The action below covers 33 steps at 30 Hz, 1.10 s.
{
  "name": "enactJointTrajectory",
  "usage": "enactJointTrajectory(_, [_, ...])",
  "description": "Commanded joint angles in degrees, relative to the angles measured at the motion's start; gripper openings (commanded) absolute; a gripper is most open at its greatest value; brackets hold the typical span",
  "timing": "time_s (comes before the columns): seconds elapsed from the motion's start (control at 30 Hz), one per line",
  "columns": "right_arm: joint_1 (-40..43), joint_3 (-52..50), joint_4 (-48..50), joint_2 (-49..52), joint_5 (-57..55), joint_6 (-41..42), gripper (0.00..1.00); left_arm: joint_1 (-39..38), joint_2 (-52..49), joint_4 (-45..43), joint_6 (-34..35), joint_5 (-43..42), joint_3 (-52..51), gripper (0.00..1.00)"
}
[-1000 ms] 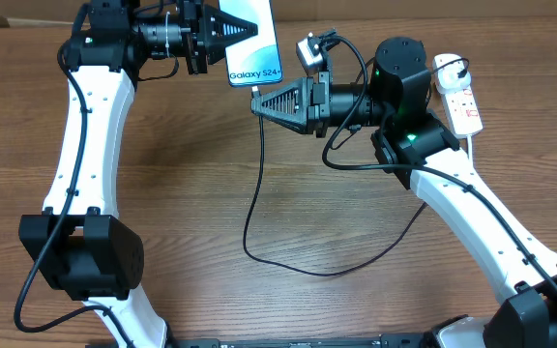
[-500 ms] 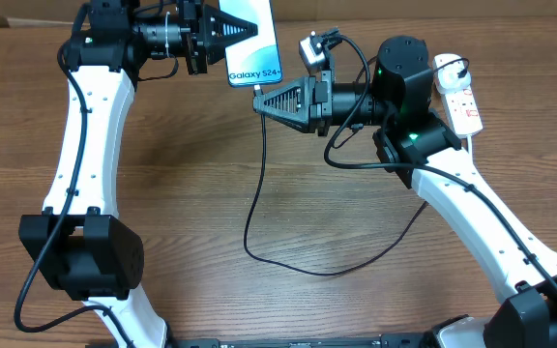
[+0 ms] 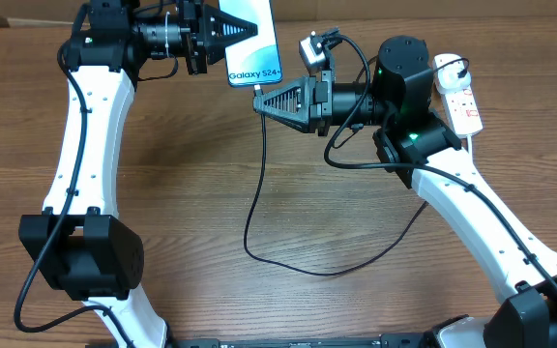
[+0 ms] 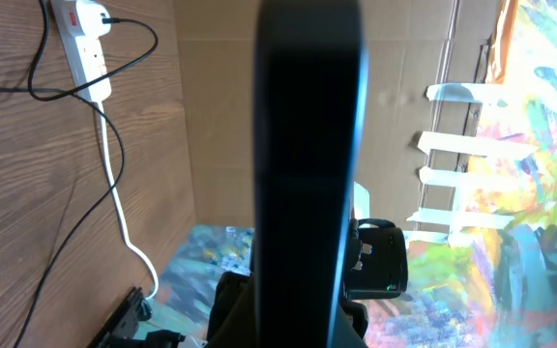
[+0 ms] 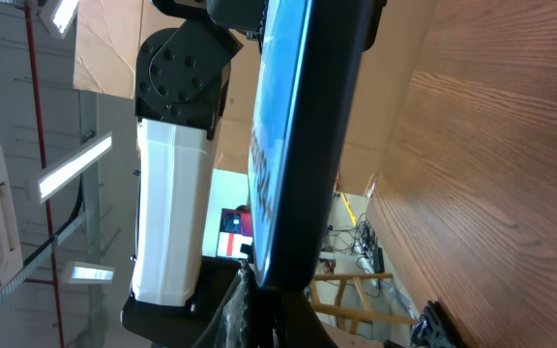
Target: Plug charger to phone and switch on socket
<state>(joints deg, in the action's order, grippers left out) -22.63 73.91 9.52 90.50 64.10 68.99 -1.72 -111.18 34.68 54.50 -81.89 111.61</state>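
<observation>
Phone (image 3: 264, 41), slim, blue-white, clamped in your left jaws; right jaws pinch thin black charger cable (image 3: 262, 145) beside its short edge, above open tabletop (image 3: 182, 193).

surface: wooden table (image 3: 182, 193) | lying on it: socket (image 3: 459, 99); charger (image 3: 246, 232) cable loop

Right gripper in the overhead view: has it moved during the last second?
Yes, slightly. Judged against the white power strip, which stays put, the right gripper has shifted a little toward the phone.
</observation>
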Motion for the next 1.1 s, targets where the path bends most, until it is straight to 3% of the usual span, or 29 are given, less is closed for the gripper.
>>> enactJointTrajectory(0.0, [0.37,0.31,1.01,0.17,-1.4,0.31,0.04,0.31,0.92,-0.24,-0.26,-3.78,1.01,0.04])
enactJointTrajectory(1.07, [0.37,0.31,7.65,4.79,-2.78,1.03,0.04,0.31,0.92,-0.24,-0.22,-6.25,1.01,0.04])
